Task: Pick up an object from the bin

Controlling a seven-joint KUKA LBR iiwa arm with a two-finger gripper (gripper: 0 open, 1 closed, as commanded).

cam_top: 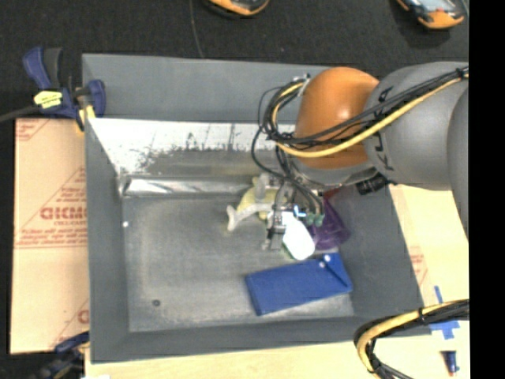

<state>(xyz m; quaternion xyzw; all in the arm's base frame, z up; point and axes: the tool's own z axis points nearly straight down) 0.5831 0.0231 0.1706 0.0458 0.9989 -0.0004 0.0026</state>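
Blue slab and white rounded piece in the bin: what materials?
Blue slab: flat, matte, no glare, probably foam or cloth-covered; cannot tell which. White rounded piece: smooth, bright, slightly glossy, likely hard plastic.

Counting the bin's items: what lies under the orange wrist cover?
A pale cream toy, a white oval piece and a purple thing poke out below it; anything else there is covered.
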